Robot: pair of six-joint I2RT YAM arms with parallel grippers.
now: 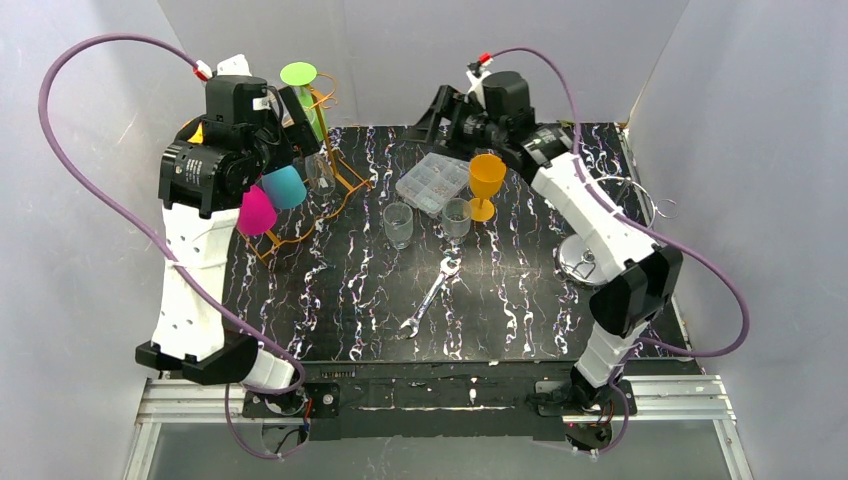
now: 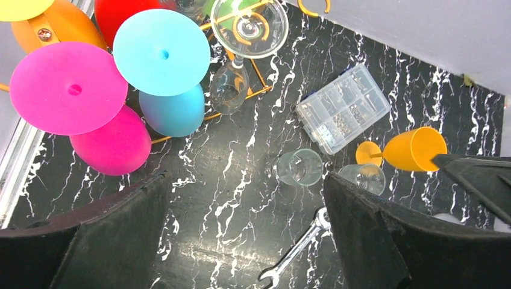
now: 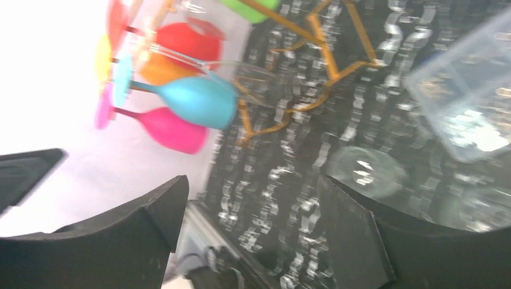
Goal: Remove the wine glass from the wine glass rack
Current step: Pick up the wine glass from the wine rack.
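An orange wire rack [image 1: 345, 170] stands at the table's far left, also in the left wrist view [image 2: 259, 69] and the right wrist view [image 3: 325, 54]. Glasses hang on it: pink [image 1: 256, 212], teal [image 1: 285, 186], green [image 1: 298, 73], a clear one [image 2: 229, 89], a red one [image 2: 120, 15]. An orange wine glass [image 1: 487, 178] stands upright on the table, off the rack. My left gripper [image 1: 303, 125] is raised beside the rack, open and empty [image 2: 247, 177]. My right gripper [image 1: 435, 110] is at the far middle, left of the orange glass, open and empty [image 3: 252, 180]; its view is blurred.
A clear plastic parts box [image 1: 433, 182] lies mid-table. Two glass tumblers [image 1: 398, 224] [image 1: 456, 216] stand in front of it. A wrench [image 1: 430, 294] lies nearer the front. A metal wire stand [image 1: 590, 255] sits at the right, under the right arm.
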